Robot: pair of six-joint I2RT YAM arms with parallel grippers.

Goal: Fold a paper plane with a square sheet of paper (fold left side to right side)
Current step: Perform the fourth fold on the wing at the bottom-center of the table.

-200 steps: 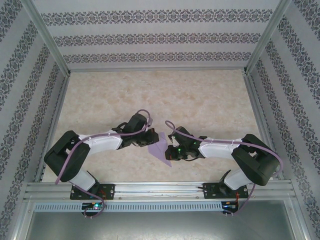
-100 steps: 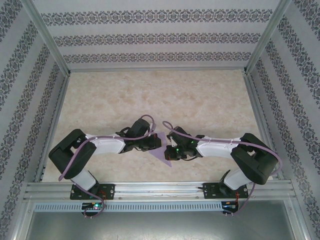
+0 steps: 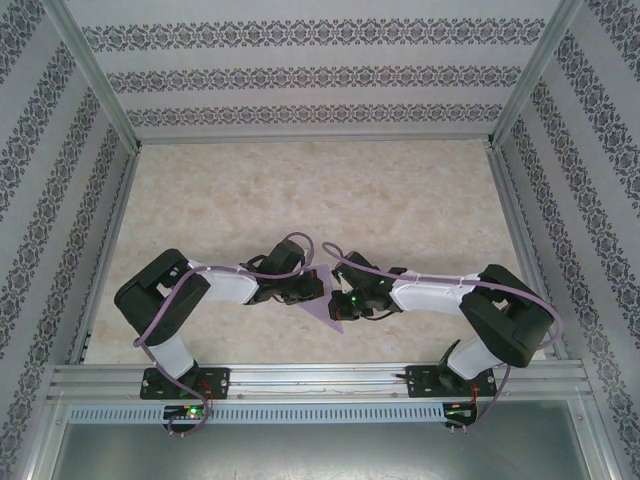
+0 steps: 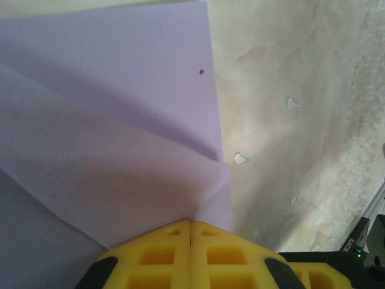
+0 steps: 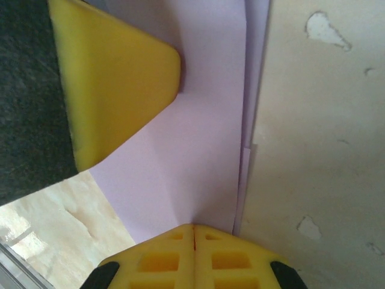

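Note:
The lavender sheet of paper (image 3: 322,308) lies folded into a narrow pointed triangle, a paper plane shape, on the table between the two arms, its point toward the near edge. My left gripper (image 3: 311,288) is shut, its yellow tips down on the paper's left part. In the left wrist view the layered folds (image 4: 120,120) run up to the shut tips (image 4: 190,221). My right gripper (image 3: 337,297) is shut too, with its tips (image 5: 194,226) on the paper (image 5: 198,132) next to a long folded edge. The left gripper's yellow finger (image 5: 114,78) presses the same sheet just beyond.
The beige marbled tabletop (image 3: 320,200) has small white chips (image 5: 325,27). Patterned walls (image 3: 300,75) enclose the back and both sides. An aluminium rail (image 3: 320,378) with the arm bases runs along the near edge.
The left arm has lowered its gripper onto the paper. The paper now shows narrower and more pointed. The right gripper has barely moved.

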